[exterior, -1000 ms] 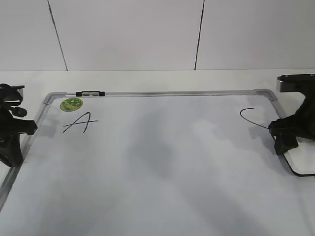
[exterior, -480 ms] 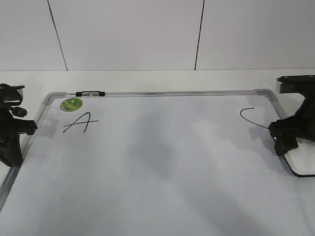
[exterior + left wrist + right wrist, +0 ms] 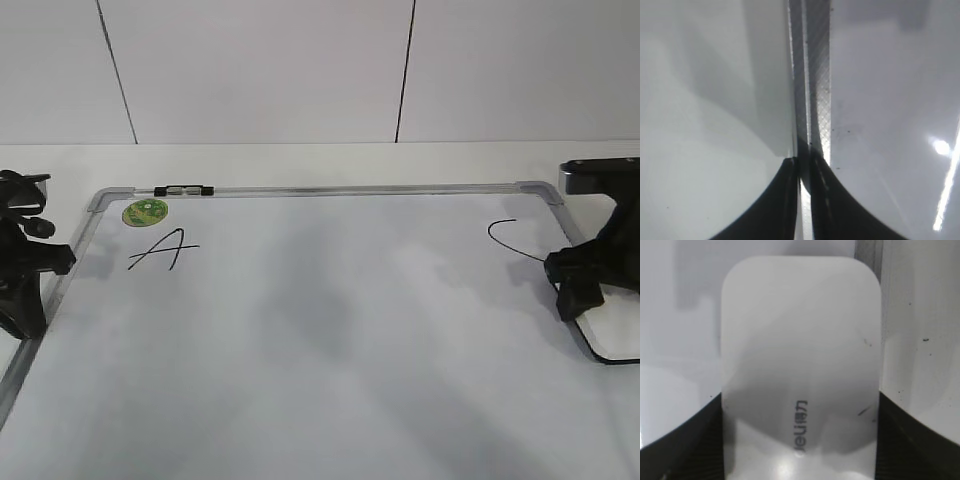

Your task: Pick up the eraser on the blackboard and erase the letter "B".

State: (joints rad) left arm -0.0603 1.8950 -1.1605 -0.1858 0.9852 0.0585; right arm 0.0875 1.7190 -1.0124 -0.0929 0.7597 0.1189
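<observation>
The blackboard [image 3: 330, 188] is a white board with a grey frame, lying flat. No letter "B" shows on it in any view. The eraser [image 3: 800, 340] is white with small grey print. It sits between the fingers of my right gripper [image 3: 800, 405], which is shut on its sides. In the exterior view the eraser [image 3: 612, 335] lies low at the board's right edge under my right gripper [image 3: 578, 290]. My left gripper [image 3: 802, 162] is shut on the board's left frame [image 3: 815, 75]; it also shows in the exterior view [image 3: 30, 300].
A slanted black "A" [image 3: 165, 250] and a round green sticker [image 3: 145, 211] are at the board's far left. A curved black "C" [image 3: 510, 238] is at the right, close to my right arm. A white wall stands behind the table.
My right gripper and the eraser have moved down slightly. The left arm has not moved.
</observation>
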